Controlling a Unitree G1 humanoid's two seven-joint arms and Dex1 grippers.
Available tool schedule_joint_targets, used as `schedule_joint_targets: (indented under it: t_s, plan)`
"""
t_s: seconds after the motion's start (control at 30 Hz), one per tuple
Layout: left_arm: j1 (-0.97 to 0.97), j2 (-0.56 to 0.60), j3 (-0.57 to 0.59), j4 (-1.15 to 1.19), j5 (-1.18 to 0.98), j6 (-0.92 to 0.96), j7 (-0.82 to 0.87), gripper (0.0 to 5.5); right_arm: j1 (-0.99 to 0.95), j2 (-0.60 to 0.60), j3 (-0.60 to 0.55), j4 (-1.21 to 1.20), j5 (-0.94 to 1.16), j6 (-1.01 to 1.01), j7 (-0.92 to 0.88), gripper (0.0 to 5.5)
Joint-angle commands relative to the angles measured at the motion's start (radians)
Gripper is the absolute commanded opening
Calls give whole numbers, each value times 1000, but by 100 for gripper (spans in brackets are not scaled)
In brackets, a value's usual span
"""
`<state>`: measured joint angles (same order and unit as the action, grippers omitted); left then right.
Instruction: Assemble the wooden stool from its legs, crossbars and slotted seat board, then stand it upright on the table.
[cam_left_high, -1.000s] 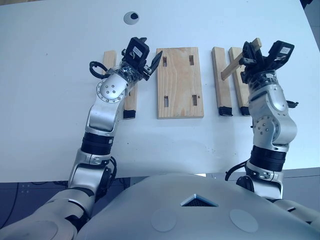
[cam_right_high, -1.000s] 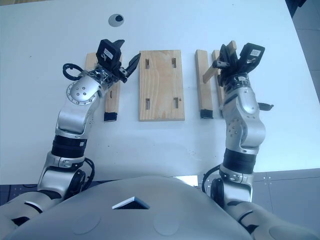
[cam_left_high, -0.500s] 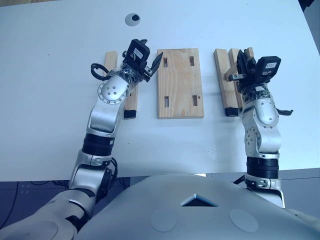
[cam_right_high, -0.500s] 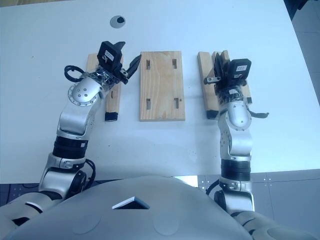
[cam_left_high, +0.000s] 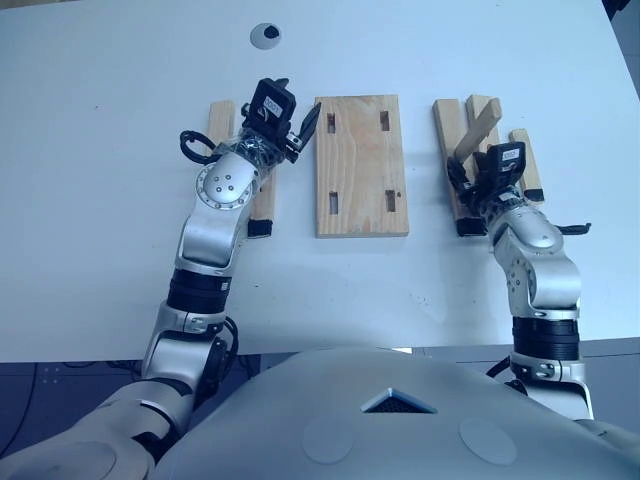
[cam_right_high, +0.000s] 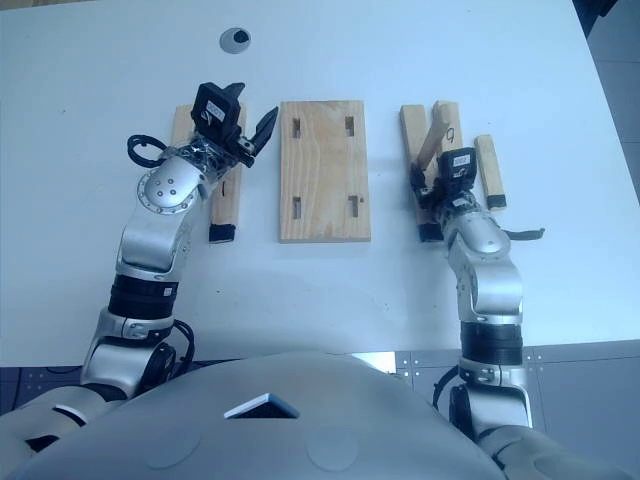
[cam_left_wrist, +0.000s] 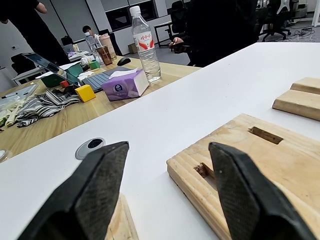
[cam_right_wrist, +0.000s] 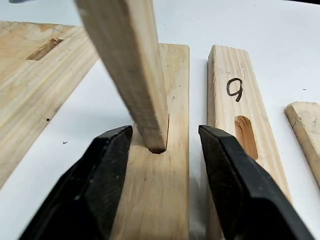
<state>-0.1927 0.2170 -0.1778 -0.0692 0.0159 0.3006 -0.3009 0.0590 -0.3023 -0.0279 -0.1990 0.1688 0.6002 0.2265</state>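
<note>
Crossbar (cam_left_high: 479, 126) aslant in leg (cam_left_high: 446, 130) (tip far-right)

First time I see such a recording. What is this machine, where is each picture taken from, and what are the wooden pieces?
This is a humanoid robot with two arms, each ending in a two-fingered gripper. The two eye views look down from its head onto a white table; each wrist view looks out between that arm's fingers. On the table lie stool parts: a slotted seat board in the middle, legs on either side, and a short crossbar at the far right. The right gripper is open around a second crossbar standing tilted in the slot of one leg, not gripping it. The left gripper is open beside the seat board, holding nothing.
</note>
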Motion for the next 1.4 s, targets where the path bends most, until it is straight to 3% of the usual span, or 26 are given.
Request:
schedule_joint_targets:
  t_s: [0.03, 0.3, 0.53, 0.67, 0.87, 1.17, 1.4]
  plan:
    - [18, -11, 6, -2, 8, 0, 19, 293, -15, -80, 10, -68, 37, 228, 55, 303]
    - [18, -19, 20, -3, 9, -4, 29, 293, 28, -150, 15, -175, 77, 465, 114, 303]
    - [7, -27, 34, -5, -6, 1, 28, 293, 42, -115, 28, -185, 74, 446, 97, 204]
    - [-32, -89, 176, -119, -303, 127, -60, 293, -68, -104, -29, -165, 118, 315, 143, 204]
    - [-174, -24, 436, -179, -878, 407, -191, 373, -394, -202, -107, -77, 312, 287, 423, 204]
    - [-220, -41, 406, -173, -1072, 484, -235, 381, -643, -243, -242, -72, 763, 506, 628, 204]
    - [-226, -53, 444, -217, -1326, 527, -228, 381, -609, -268, -231, -120, 905, 568, 643, 204]
